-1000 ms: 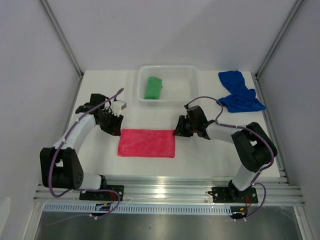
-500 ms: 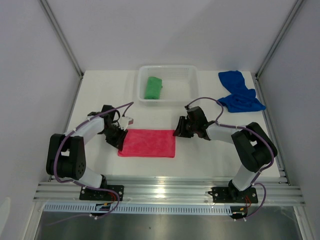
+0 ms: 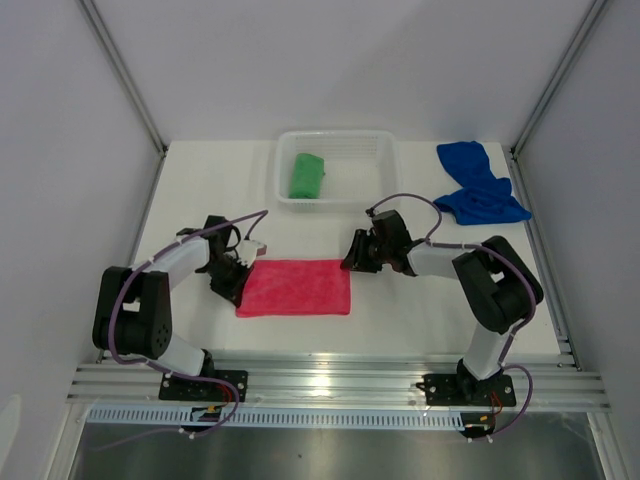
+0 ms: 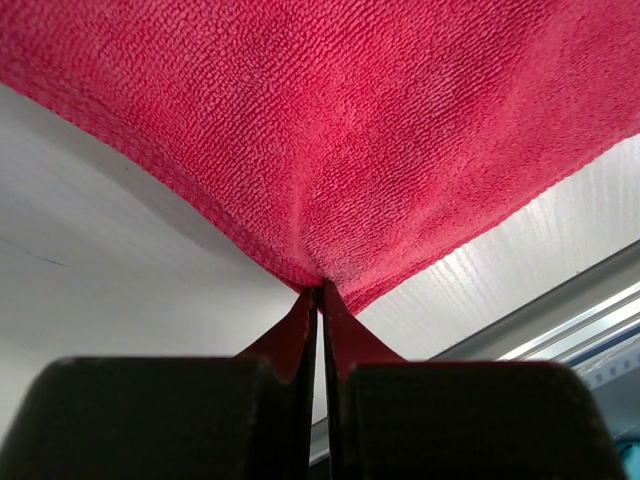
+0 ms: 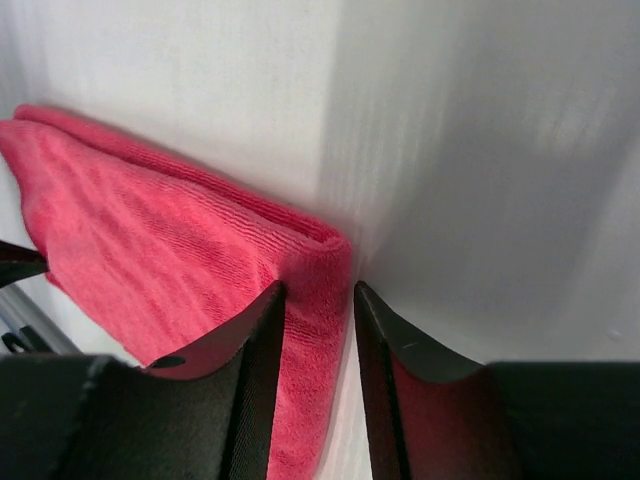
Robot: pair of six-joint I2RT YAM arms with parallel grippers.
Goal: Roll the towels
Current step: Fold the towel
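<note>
The pink-red towel (image 3: 295, 287) lies flat on the table between the arms. My left gripper (image 3: 238, 281) is at its left edge, shut on the hem, which is pinched and lifted into a peak in the left wrist view (image 4: 320, 288). My right gripper (image 3: 352, 264) is at the towel's far right corner. In the right wrist view its jaws stand apart (image 5: 318, 290) on either side of the folded corner of the towel (image 5: 150, 250), not squeezing it. The green towel (image 3: 306, 175) lies rolled in the basket. The blue towel (image 3: 478, 185) lies crumpled at the far right.
The white slotted basket (image 3: 335, 136) stands at the back centre of the table. Grey walls enclose the table on the left, right and back. A metal rail (image 3: 330, 382) runs along the near edge by the arm bases.
My left gripper has moved down and toward the near side along the towel's left edge and shut on it. My right gripper has edged slightly left onto the far right corner.
</note>
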